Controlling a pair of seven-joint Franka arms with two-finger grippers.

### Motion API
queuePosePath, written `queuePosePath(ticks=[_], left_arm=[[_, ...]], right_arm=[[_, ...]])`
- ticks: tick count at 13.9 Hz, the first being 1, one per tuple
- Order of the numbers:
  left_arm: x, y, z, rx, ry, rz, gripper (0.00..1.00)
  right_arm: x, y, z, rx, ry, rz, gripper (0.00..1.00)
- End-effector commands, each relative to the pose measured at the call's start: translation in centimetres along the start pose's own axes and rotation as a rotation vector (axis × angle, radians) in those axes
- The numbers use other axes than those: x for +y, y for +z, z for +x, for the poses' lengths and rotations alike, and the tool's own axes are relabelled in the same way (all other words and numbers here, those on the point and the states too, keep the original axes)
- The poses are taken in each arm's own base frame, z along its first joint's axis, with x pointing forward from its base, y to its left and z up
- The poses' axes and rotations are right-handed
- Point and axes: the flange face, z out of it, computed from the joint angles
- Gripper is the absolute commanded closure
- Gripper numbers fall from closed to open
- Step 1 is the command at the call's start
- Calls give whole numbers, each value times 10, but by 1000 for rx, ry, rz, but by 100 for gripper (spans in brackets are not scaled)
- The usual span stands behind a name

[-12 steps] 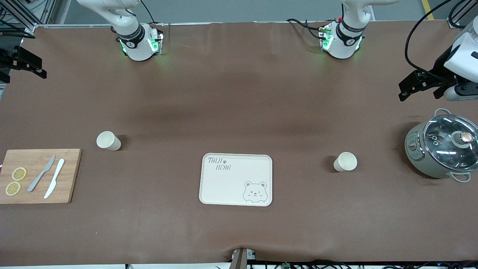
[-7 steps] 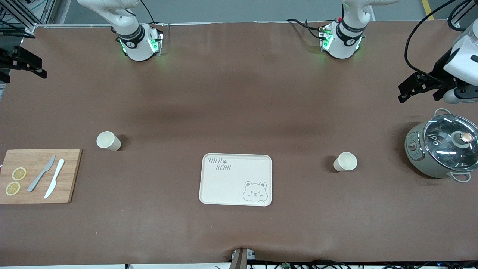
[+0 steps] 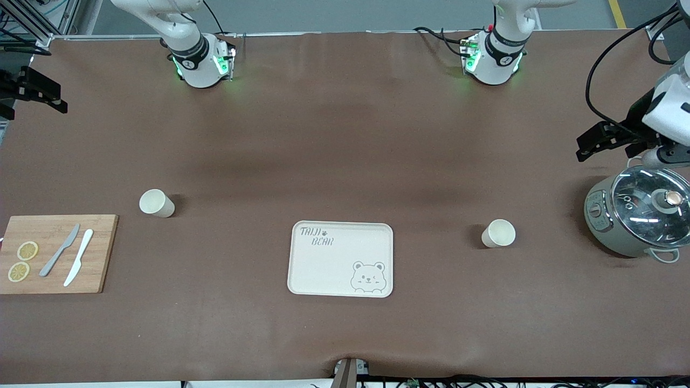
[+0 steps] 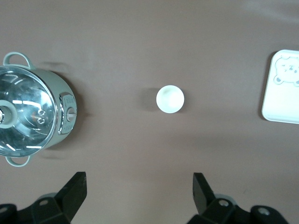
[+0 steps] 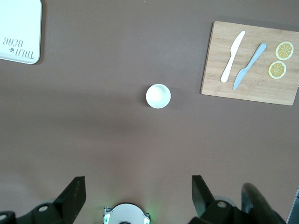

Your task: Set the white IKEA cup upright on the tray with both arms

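Two white cups stand upright on the brown table. One cup (image 3: 157, 203) (image 5: 158, 95) is toward the right arm's end, the other cup (image 3: 498, 234) (image 4: 170, 99) toward the left arm's end. Between them lies the cream tray (image 3: 340, 269) (image 4: 282, 100) (image 5: 18, 28) with the bear drawing, nothing on it. My left gripper (image 3: 586, 144) (image 4: 139, 182) hangs open and empty over the table beside the cooker. High over the table's edge at the right arm's end, my right gripper (image 3: 38, 97) (image 5: 138, 183) is open and empty.
A grey-green electric cooker (image 3: 636, 213) (image 4: 32, 112) with a glass lid stands at the left arm's end. A wooden cutting board (image 3: 56, 253) (image 5: 252, 63) with two knives and two lemon slices lies at the right arm's end. The arm bases (image 3: 199, 59) stand farthest from the camera.
The left gripper has drifted toward the cooker. The right gripper, both cups and the tray have not moved.
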Motion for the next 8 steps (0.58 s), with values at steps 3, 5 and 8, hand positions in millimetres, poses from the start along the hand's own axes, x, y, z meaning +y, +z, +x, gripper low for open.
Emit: queuePosePath(ticks=[3,5,8], left_arm=[[-2,36,10,-23,6,-11,0],[-3,58,9,-43,0,-11,0],[-3,98,12,-48,-5,-11,0]], right_arm=[[-2,0,-5,2,-4,15,0],[-2,0,-5,3,-4,15,0],[-2,0,-5,2,-4,15,0]])
